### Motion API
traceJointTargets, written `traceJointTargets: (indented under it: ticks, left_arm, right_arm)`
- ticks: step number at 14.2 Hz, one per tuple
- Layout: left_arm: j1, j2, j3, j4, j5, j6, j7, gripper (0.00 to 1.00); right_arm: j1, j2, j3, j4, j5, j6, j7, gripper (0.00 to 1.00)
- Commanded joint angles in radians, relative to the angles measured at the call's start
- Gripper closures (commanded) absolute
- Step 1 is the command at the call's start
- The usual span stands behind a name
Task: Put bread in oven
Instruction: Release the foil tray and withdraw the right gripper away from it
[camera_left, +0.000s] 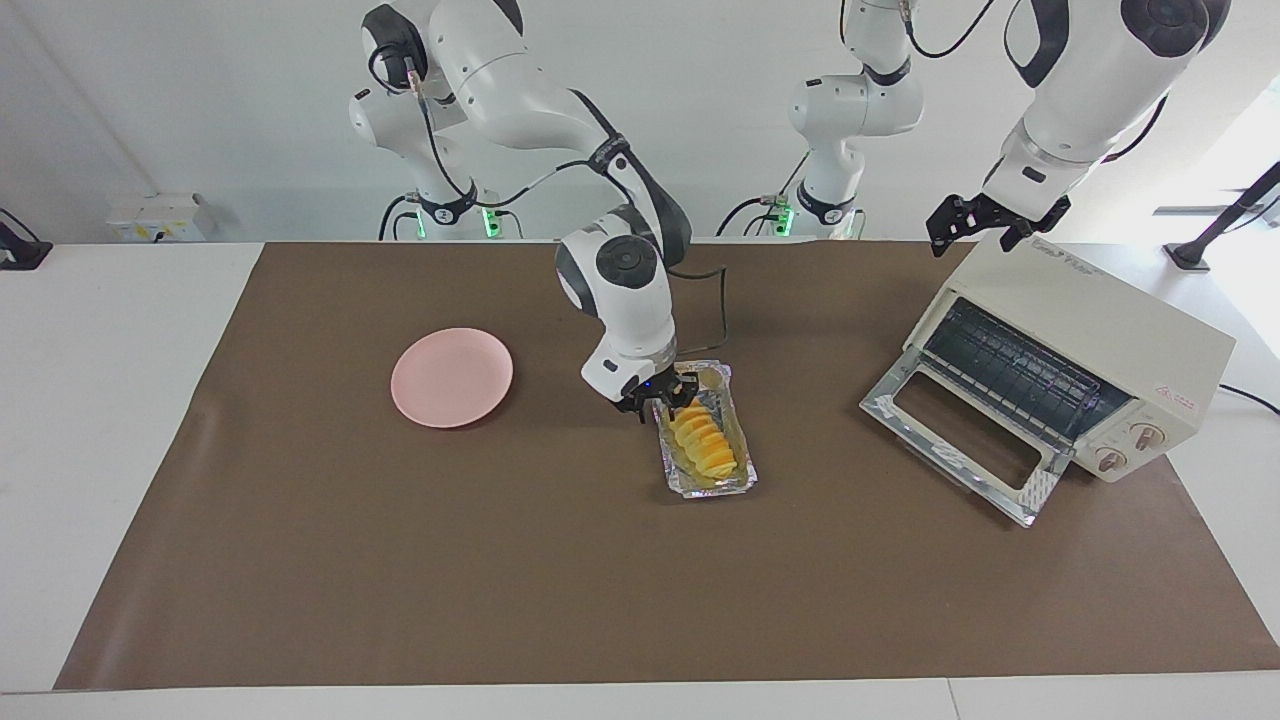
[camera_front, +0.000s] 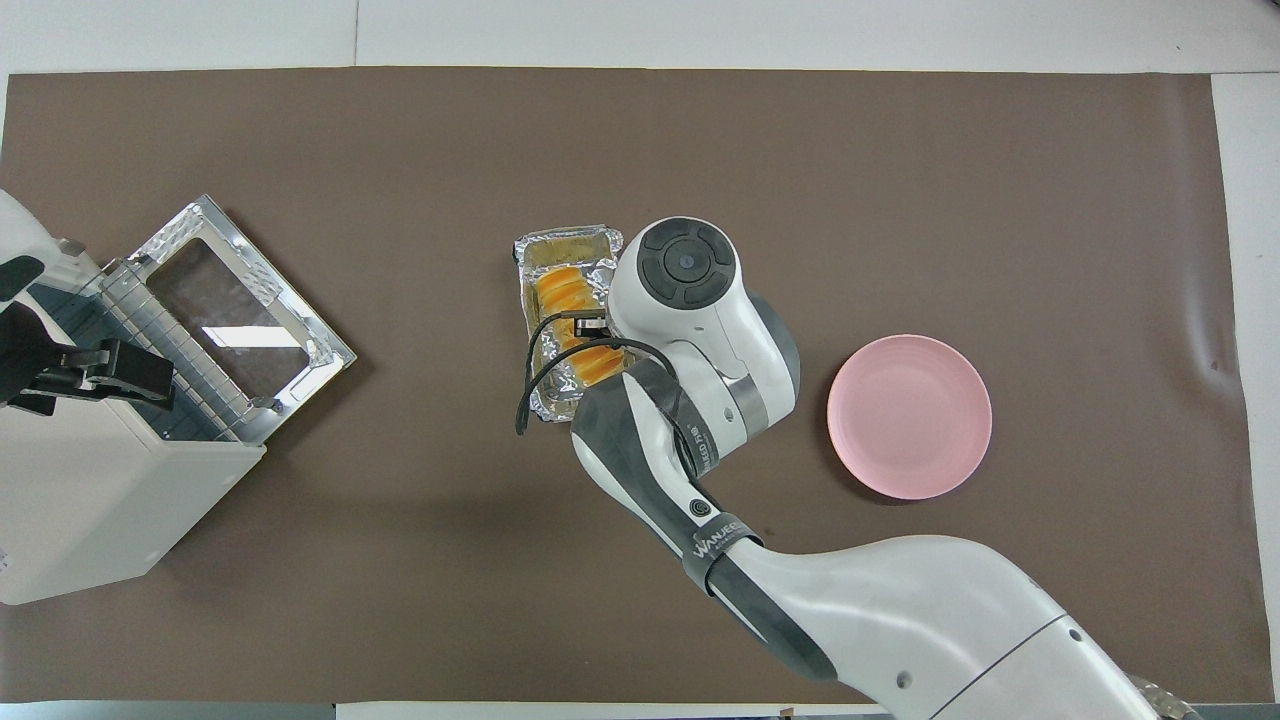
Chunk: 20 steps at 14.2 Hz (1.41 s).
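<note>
Logging from the jaws outward. Item one: right gripper (camera_left: 668, 396), low at the centre of the facing view, its fingers at the plate-side rim of the foil tray; whether or not they press the loaf, I cannot tell. In the overhead view the arm's wrist hides most of that gripper.

Item two: bread, yellow-orange and ridged, lying lengthwise in the foil tray (camera_left: 740, 478) at mid-frame; part of it shows in the overhead view (camera_front: 562, 290) beside the wrist.

Item three: foil tray, crinkled silver, resting on the brown mat (camera_left: 500, 580), between plate and oven.

Item four: pink plate (camera_left: 452, 377), centre-left of the facing view, toward the right arm's end of the table, well apart from the tray.

Item five: oven (camera_left: 1090, 330), right of the facing view, cream-white, its glass door (camera_left: 965, 440) dropped open onto the mat, rack visible inside, two knobs at its lower right corner.

Item six: left gripper (camera_left: 985, 222), upper right of the facing view, hanging over the oven's top, jaws parted and holding nothing. That arm waits.
</note>
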Motion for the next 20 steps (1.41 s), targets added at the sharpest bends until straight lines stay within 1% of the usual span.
traceJointTargets:
  ticks: [1,3,5,7,9,13,14,16,17,18,20]
  left_arm:
    - [0.01,-0.017,-0.004,-0.011,-0.012,0.013,0.005,0.0]
    - [0.01,-0.017,-0.005,-0.011,-0.012,0.013,0.005,0.0]
    - [0.01,-0.015,-0.005,-0.011,-0.012,0.013,0.005,0.0]
    - [0.01,-0.015,-0.005,-0.011,-0.012,0.016,0.007,0.0]
    - [-0.005,-0.015,-0.013,-0.008,-0.013,0.011,0.013,0.0]
    - [-0.019,-0.032,-0.023,-0.008,-0.013,-0.004,0.011,0.0]
    - [-0.02,-0.049,-0.025,-0.011,-0.016,-0.01,0.002,0.0]
    - [-0.051,-0.046,-0.045,-0.011,-0.017,0.04,-0.028,0.0]
    - [-0.077,-0.044,-0.048,-0.022,-0.027,0.131,-0.042,0.0]
    - [-0.118,-0.038,-0.048,-0.022,-0.053,0.173,-0.067,0.0]
    - [-0.183,0.024,-0.05,0.011,-0.095,0.242,-0.131,0.0]
  right_arm:
    - [-0.056,-0.068,-0.005,0.065,-0.008,-0.135,0.023,0.0]
    - [-0.142,-0.144,-0.005,0.057,-0.014,-0.201,-0.029,0.0]
    - [-0.232,-0.203,-0.006,0.056,-0.017,-0.245,-0.181,0.0]
    - [-0.334,-0.238,-0.006,0.056,-0.017,-0.255,-0.329,0.0]
    - [-0.397,-0.266,-0.006,0.054,-0.033,-0.271,-0.466,0.0]
    - [-0.525,-0.346,-0.006,0.054,-0.039,-0.398,-0.638,0.0]
    - [-0.552,-0.373,-0.006,0.053,-0.039,-0.443,-0.669,0.0]
    - [-0.592,-0.431,-0.008,0.051,-0.039,-0.55,-0.729,0.0]
    - [-0.61,-0.456,-0.008,0.051,-0.039,-0.604,-0.731,0.0]
    - [-0.624,-0.479,-0.008,0.048,-0.045,-0.654,-0.732,0.0]
    - [-0.627,-0.508,-0.008,0.047,-0.086,-0.716,-0.737,0.0]
